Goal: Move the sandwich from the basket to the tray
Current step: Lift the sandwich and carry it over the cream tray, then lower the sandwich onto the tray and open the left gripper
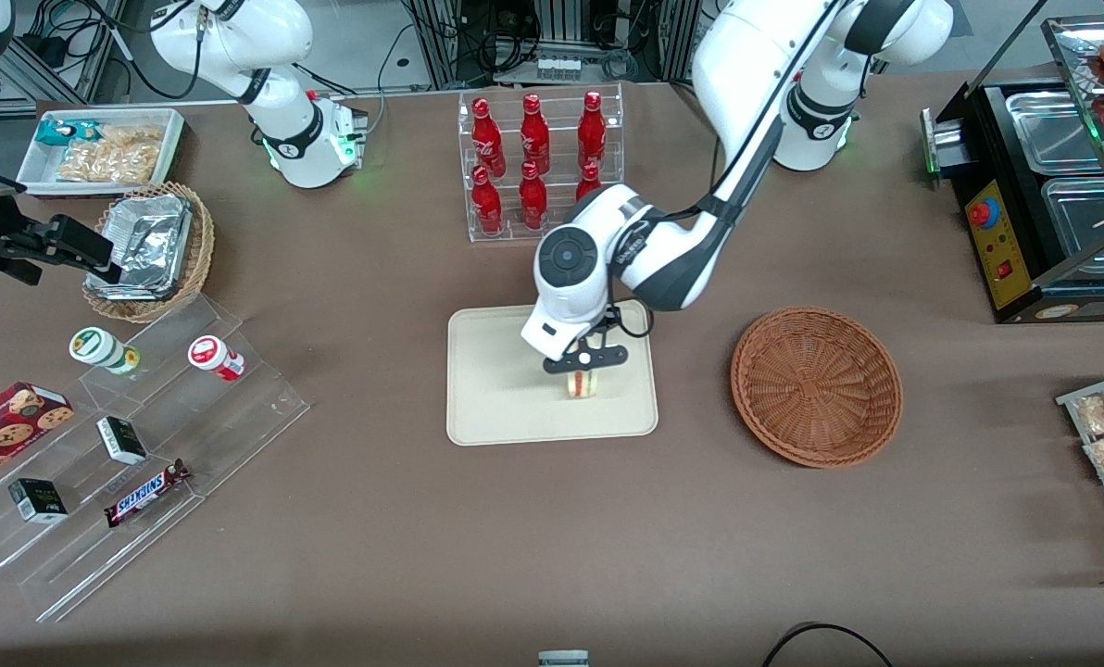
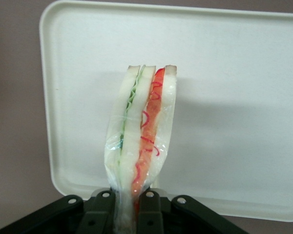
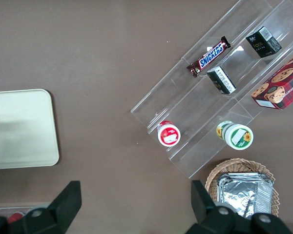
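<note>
The gripper (image 1: 585, 360) hangs at centre frame over the tray (image 1: 487, 408), fingers pinching the sandwich (image 1: 583, 383) upright; the basket (image 1: 817, 384) sits empty at right; released on its thin edge, the wedge could topple or cling to a finger.

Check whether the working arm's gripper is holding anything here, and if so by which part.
The gripper holds the plastic-wrapped sandwich, pinched by one narrow end, over the tray. The basket is empty.
</note>
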Motion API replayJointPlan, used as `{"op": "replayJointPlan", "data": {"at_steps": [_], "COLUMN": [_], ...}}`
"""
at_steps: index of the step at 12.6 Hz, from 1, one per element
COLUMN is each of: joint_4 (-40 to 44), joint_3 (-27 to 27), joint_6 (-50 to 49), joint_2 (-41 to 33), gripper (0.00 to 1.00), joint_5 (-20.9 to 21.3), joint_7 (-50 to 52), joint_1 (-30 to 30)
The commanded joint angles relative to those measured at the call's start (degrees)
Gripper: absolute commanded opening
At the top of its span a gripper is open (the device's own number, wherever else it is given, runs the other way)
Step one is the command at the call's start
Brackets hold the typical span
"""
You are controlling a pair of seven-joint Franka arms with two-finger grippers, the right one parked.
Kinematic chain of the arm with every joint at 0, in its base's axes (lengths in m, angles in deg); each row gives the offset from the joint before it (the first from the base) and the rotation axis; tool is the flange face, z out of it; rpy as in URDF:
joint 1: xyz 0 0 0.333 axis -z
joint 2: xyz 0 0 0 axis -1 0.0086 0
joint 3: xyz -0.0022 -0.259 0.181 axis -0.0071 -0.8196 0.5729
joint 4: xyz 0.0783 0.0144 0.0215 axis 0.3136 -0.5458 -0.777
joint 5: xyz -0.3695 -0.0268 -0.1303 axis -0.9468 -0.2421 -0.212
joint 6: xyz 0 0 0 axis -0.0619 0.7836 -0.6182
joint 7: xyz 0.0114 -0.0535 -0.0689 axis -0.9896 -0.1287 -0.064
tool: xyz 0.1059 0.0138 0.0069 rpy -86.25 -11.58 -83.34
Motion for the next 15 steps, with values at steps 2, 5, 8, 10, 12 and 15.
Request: {"op": "replayJointPlan", "data": {"at_steps": [2, 5, 8, 10, 12, 15], "joint_4": [4.67, 4.86, 4.86, 4.77, 4.68, 4.85], "joint_3": [0.37, 0.02, -0.07, -0.07, -0.07, -0.07], "joint_6": [2.13, 4.41, 7.41, 7.77, 7.77, 6.81], "joint_2": [3.87, 5.55, 6.87, 6.96, 6.87, 4.42], "gripper": [0.00, 0.00, 0.00, 0.07, 0.88, 1.00], "joint_5": [-0.60, -0.16, -0.16, -0.33, -0.42, -0.60], "joint_7": [3.26, 5.11, 6.52, 6.61, 6.53, 6.79], "joint_1": [1.35, 2.49, 2.58, 2.58, 2.41, 2.41]}}
